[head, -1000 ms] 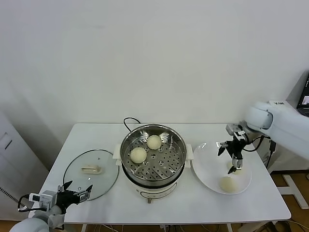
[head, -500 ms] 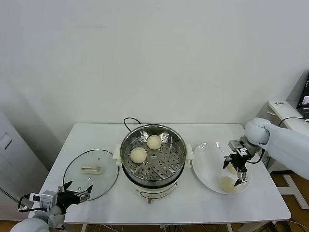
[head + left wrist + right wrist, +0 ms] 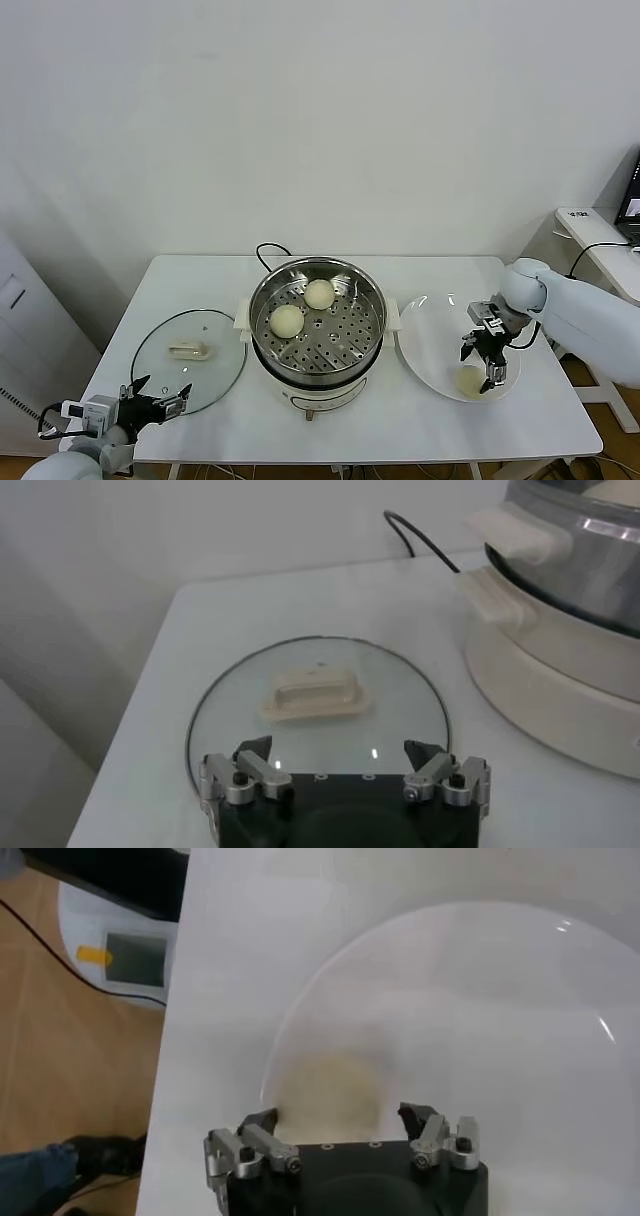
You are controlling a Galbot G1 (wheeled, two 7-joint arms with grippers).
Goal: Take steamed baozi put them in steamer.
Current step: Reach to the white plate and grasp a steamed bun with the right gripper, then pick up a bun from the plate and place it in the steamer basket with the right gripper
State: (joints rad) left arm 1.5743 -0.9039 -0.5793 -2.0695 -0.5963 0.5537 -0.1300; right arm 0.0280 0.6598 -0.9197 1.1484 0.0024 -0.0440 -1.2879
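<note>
Right end effector (image 3: 487, 367) sits low over a baozi (image 3: 468, 380) on the white plate (image 3: 428, 345), at 3 o'clock from the steamer (image 3: 317, 325); its grip is open, though whether it is closing cannot be told. Left end effector (image 3: 158, 394) waits open.

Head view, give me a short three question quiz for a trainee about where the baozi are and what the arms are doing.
1. How many baozi lie in the steamer?
2. True or false: the glass lid sits on the steamer.
3. Which end effector is down over the white plate: (a) left, (b) right?

Key:
1. Two: one nearer the front and a second baozi behind it.
2. False; it lies on the table, on the steamer's left.
3. (b): the right end effector straddles a plate baozi; the left end effector waits near the lid.
</note>
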